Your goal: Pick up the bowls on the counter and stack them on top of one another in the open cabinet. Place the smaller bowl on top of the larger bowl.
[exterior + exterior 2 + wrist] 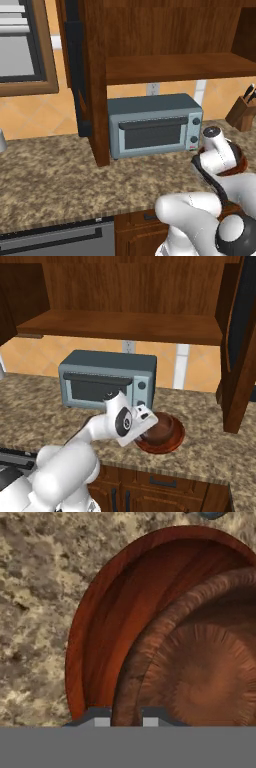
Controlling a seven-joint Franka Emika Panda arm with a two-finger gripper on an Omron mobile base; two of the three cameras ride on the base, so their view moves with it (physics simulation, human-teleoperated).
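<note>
Hand view: the gripper [126, 719] straddles the rim of the smaller bowl [200, 672], one fingertip [101, 721] outside the wall and the other inside it; whether the fingers actually clamp the rim cannot be told. The smaller bowl sits inside the larger bowl [107, 627], whose reddish wall curves round it. Both rest on the counter [35, 602]. In the right base view the stacked pair [162, 432] lies on the granite in front of and just right of the toaster oven [107, 378], with the white wrist lowered onto its near-left edge. Above, the open cabinet [120, 323] shows a bare plank shelf; its door [85, 75] hangs open at the right.
</note>
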